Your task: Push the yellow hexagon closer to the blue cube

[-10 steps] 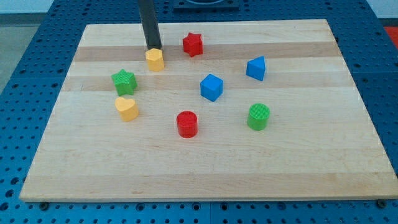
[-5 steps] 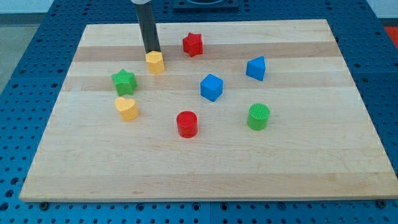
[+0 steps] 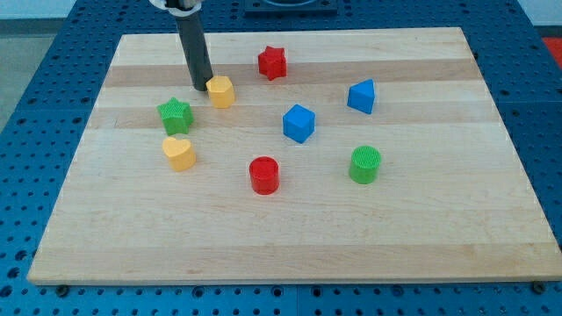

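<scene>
Wooden board: lying pale and striped on a blue perforated bench, carrying all the blocks.
Red cylinder: standing nearest the view's bottom, below and left of the blue cube.
Green cylinder: sitting below and right of the blue cube, apart from it.
Yellow heart-like block: lying well left of the blue cube and a little lower.
Green star: sitting well left of the blue cube, just above the yellow heart-like block.
Blue triangular block: resting above and right of the blue cube.
Red star: sitting farthest up, above the blue cube and slightly left.
Path: board showing bare between the yellow hexagon and the blue cube, with no block lying on that line.
Yellow hexagon: showing as a low, flat-topped, six-sided block, sitting up and left of the blue cube, apart from it.
My tip: meeting the board just left of the yellow hexagon, on the side facing away from the blue cube; appearing to be touching it or nearly so, I cannot tell which.
Rod state: ending as a plain dark rod with nothing to open or close, holding nothing.
</scene>
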{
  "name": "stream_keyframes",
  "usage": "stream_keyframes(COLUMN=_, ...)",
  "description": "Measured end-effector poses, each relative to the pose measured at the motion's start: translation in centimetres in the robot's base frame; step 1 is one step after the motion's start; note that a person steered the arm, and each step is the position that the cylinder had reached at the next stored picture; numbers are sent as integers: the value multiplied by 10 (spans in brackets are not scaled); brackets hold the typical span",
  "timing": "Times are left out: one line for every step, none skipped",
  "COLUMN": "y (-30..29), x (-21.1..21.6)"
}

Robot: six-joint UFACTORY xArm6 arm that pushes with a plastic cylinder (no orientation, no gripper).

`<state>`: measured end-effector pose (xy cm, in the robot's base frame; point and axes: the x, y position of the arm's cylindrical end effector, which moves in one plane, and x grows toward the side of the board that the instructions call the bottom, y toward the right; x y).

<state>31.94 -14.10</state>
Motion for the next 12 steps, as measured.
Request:
stream_keyframes(y=0, x=0)
stream_keyframes(y=10, x=1)
stream_keyframes(y=33, x=1)
stream_keyframes(y=43, x=1)
stream_keyframes(y=43, x=1)
stream_keyframes(y=43, x=4)
stream_keyframes(y=43, x=10)
stream_keyframes(y=44, x=15)
stream_keyframes(y=49, x=19)
stream_keyframes(y=58, x=27)
stream_keyframes(y=59, x=28)
stream_keyframes(y=59, x=28)
